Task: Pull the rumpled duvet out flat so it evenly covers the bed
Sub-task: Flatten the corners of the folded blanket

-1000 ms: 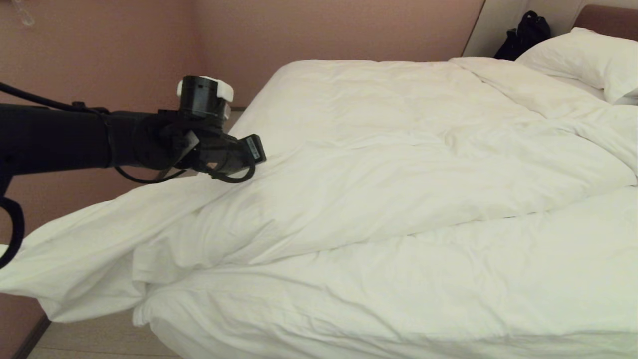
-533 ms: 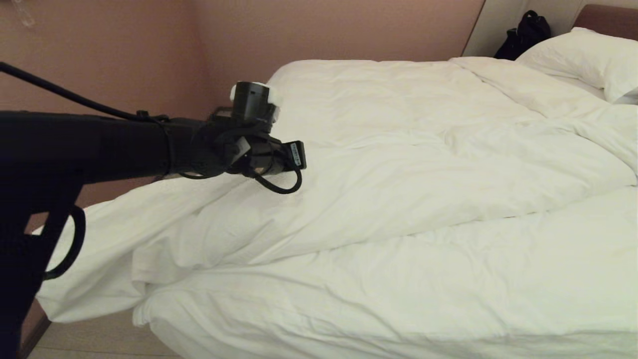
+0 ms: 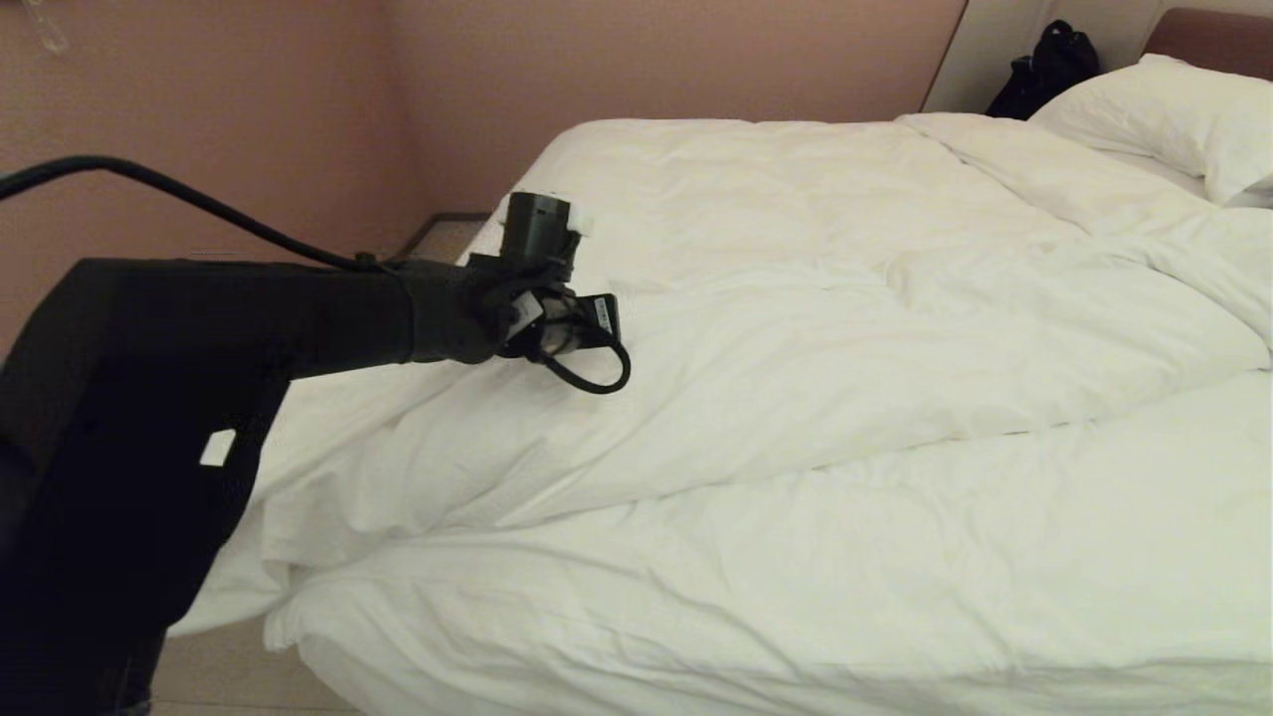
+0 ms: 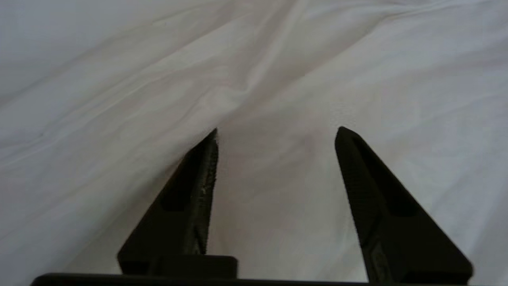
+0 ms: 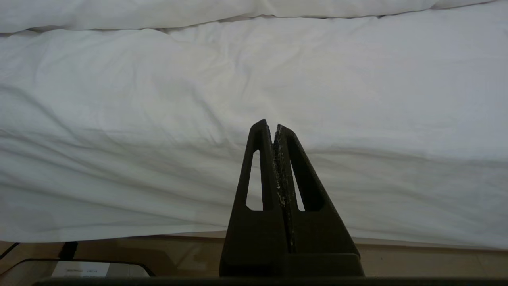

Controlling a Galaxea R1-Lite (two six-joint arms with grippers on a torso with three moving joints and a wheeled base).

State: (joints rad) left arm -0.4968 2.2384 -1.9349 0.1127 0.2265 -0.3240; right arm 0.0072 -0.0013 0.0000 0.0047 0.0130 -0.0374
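The puffy white duvet [image 3: 796, 378] lies wrinkled across the bed [image 3: 617, 666], with one corner hanging off the near left end toward the floor. My left arm reaches in from the left, its wrist [image 3: 537, 298] low over the duvet's left part. In the left wrist view my left gripper [image 4: 276, 133] is open just above the cloth [image 4: 278, 59]. A raised fold runs up beside one finger [image 4: 198, 190], and nothing is pinched. My right gripper [image 5: 274, 125] is shut and empty, parked low beside the bed's near side, facing the white bedding [image 5: 238, 99].
A plump pillow [image 3: 1174, 109] lies at the far right by the reddish headboard [image 3: 1213, 35]. A black bag [image 3: 1044, 65] stands behind the bed. A pink wall [image 3: 249, 119] closes the left side, with a narrow strip of floor [image 3: 229, 676] at the bed's end.
My left arm has swung right and farther over the bed, then sunk toward the duvet. The duvet's hanging left corner is now mostly hidden behind the arm.
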